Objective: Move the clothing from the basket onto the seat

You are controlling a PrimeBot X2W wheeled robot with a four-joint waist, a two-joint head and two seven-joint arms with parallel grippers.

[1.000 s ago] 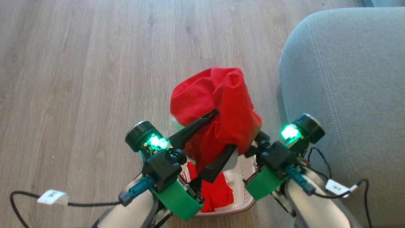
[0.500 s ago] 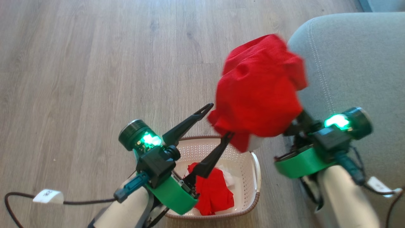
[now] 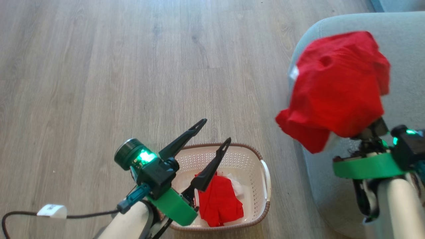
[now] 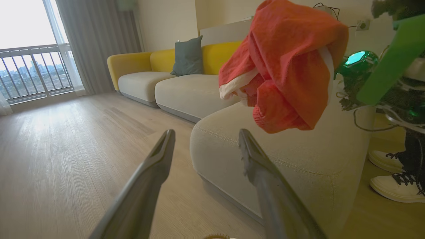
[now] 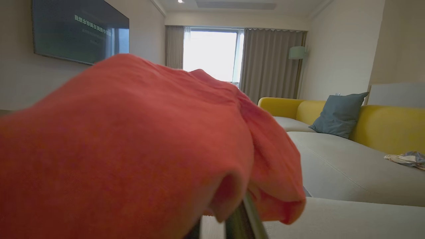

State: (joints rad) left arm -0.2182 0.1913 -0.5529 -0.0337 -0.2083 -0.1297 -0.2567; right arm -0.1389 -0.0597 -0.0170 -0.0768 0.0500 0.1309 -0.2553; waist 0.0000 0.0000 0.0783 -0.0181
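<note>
One piece of red clothing (image 3: 335,89) hangs bunched over my right gripper (image 3: 370,131), which is shut on it above the rounded corner of the grey seat (image 3: 405,39). The cloth hides its fingertips. In the right wrist view the same clothing (image 5: 132,142) drapes over a dark finger (image 5: 245,219). A second piece of red clothing (image 3: 219,202) with white trim lies in the cream basket (image 3: 262,156) on the floor. My left gripper (image 3: 215,131) stands open above the basket, holding nothing. The left wrist view has its fingers (image 4: 206,132) apart, facing the seat (image 4: 298,159) and the hanging clothing (image 4: 285,66).
Wooden floor stretches left of and beyond the basket. A black cable with a white tag (image 3: 51,210) trails at the lower left. A yellow-backed sofa (image 4: 172,86) stands further off. A person's white shoes (image 4: 395,186) are beside the seat.
My right gripper has carried the red clothing rightwards, from above the basket to over the seat's corner. The left gripper stays open above the basket, a little lower and further left.
</note>
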